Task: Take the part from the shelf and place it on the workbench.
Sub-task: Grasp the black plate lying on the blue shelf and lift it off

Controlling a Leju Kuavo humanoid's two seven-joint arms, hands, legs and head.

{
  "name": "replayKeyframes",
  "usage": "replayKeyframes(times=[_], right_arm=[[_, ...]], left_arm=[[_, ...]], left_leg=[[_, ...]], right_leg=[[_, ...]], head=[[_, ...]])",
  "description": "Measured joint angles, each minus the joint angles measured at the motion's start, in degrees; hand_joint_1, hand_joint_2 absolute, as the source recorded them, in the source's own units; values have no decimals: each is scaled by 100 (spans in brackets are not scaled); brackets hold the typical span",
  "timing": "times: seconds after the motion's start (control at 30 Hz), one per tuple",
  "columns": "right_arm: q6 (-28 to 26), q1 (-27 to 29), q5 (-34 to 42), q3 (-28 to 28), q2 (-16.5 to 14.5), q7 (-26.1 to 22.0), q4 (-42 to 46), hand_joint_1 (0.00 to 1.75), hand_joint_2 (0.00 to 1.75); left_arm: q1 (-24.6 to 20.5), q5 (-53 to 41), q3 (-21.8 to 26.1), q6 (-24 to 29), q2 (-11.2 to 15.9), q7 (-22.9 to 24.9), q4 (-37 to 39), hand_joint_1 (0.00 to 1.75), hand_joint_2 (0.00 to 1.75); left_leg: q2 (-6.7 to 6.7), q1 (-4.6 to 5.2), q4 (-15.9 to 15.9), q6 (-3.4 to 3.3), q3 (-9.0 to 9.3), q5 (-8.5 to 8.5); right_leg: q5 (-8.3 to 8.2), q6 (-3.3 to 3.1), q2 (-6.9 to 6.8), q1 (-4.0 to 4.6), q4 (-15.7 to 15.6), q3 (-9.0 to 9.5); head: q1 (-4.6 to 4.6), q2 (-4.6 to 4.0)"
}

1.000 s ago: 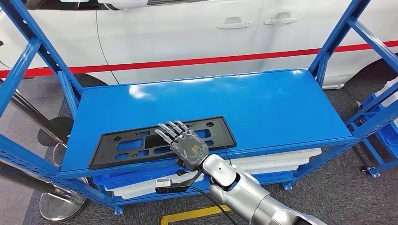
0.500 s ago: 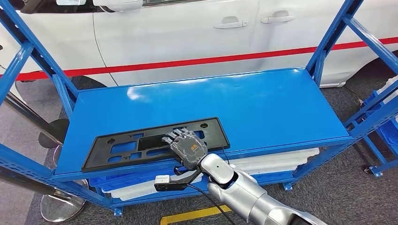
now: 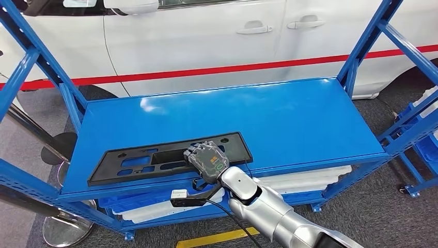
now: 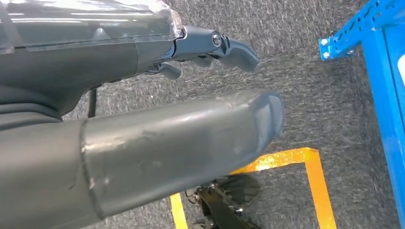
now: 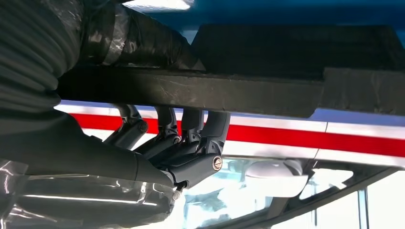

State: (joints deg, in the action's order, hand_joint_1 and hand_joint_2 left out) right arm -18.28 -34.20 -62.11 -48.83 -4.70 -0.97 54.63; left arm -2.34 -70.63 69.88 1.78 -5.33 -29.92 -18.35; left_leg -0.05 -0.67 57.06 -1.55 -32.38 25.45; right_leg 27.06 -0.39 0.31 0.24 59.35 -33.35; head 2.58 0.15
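Your right hand (image 3: 207, 160) is gripping the black part (image 3: 155, 160), fingers (image 5: 191, 129) curled over its front edge, thumb beneath. The part is lying near the front of the blue shelf (image 3: 289, 119). Your left hand (image 4: 143, 138) is holding nothing.

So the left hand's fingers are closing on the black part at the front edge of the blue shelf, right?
Not the left. The head view shows the right hand with its fingers curled on the black part at the blue shelf front edge.
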Motion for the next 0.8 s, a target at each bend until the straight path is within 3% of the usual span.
replayKeyframes(times=[0.03,0.13,0.17,0.2,0.3,0.4,0.47,0.5,0.57,0.63,0.7,0.73,0.77,0.8], right_arm=[[42,-10,3,0,2,10,-4,175,175],[172,-4,21,0,7,36,-27,175,175],[190,1,25,-1,8,38,-33,175,175],[196,2,26,-1,9,38,-37,175,175],[204,-3,26,-2,9,38,-38,175,175],[204,-4,26,-2,9,38,-38,175,175],[216,-11,32,-2,9,38,-38,175,175],[251,-13,130,0,5,10,-27,175,175],[325,113,1268,141,-7,-427,344,175,175],[319,400,3070,383,-16,-1120,1100,175,175],[285,750,4543,602,-17,-1580,1918,175,175],[292,941,5206,723,-15,-1737,2327,175,175],[307,1124,5763,849,-9,-1849,2708,175,175],[332,1291,6244,994,-2,-1939,3094,175,175]], left_arm=[[-2,5,1,-4,-10,1,1,0,0],[0,19,7,-12,-39,8,1,0,0],[3,22,10,-14,-48,10,1,0,0],[6,22,11,-16,-58,11,1,0,0],[6,22,13,-20,-80,11,1,0,0],[6,22,13,-20,-81,11,1,0,0],[6,22,13,-22,-87,11,1,0,0],[6,27,15,-25,-91,19,1,0,0],[29,79,61,-39,-137,42,-3,0,0],[71,146,145,-52,-198,25,-20,0,0],[104,170,221,-51,-241,-49,-44,0,0],[115,174,255,-46,-263,-89,-53,0,0],[123,176,284,-35,-283,-119,-57,0,0],[129,180,310,-17,-302,-144,-58,0,0]], left_leg=[[11,-20,-38,-33,16,-23],[29,-32,-56,-72,9,-37],[31,-34,-51,-70,6,-34],[30,-37,-46,-65,8,-30],[23,-46,-35,-46,24,-18],[21,-47,-32,-43,26,-16],[12,-49,-12,-18,31,0],[3,-44,5,28,27,11],[-5,-56,260,158,-64,206],[-4,-76,941,253,-348,609],[-5,-78,1593,269,-646,863],[-5,-77,1666,266,-683,836],[-4,-77,1511,255,-613,702],[-3,-77,1152,235,-442,495]], right_leg=[[127,31,-1,-2,190,-81],[649,106,-4,-53,1249,-593],[691,128,-6,-76,1464,-702],[615,145,-11,-98,1461,-703],[281,165,-22,-135,1021,-480],[237,165,-23,-138,935,-436],[65,158,-31,-149,501,-219],[-2,127,-30,-137,258,-106],[-77,-21,-30,-120,-91,55],[-89,-147,-29,-104,-157,87],[-80,-162,-29,-82,-150,86],[-72,-160,-31,-76,-144,87],[-64,-150,-34,-73,-134,88],[-52,-136,-38,-72,-120,89]], head=[[1,0],[1,0],[1,0],[1,0],[2,0],[2,0],[2,0],[1,0],[-1,0],[-1,0],[-1,0],[-1,0],[-1,0],[-1,0]])
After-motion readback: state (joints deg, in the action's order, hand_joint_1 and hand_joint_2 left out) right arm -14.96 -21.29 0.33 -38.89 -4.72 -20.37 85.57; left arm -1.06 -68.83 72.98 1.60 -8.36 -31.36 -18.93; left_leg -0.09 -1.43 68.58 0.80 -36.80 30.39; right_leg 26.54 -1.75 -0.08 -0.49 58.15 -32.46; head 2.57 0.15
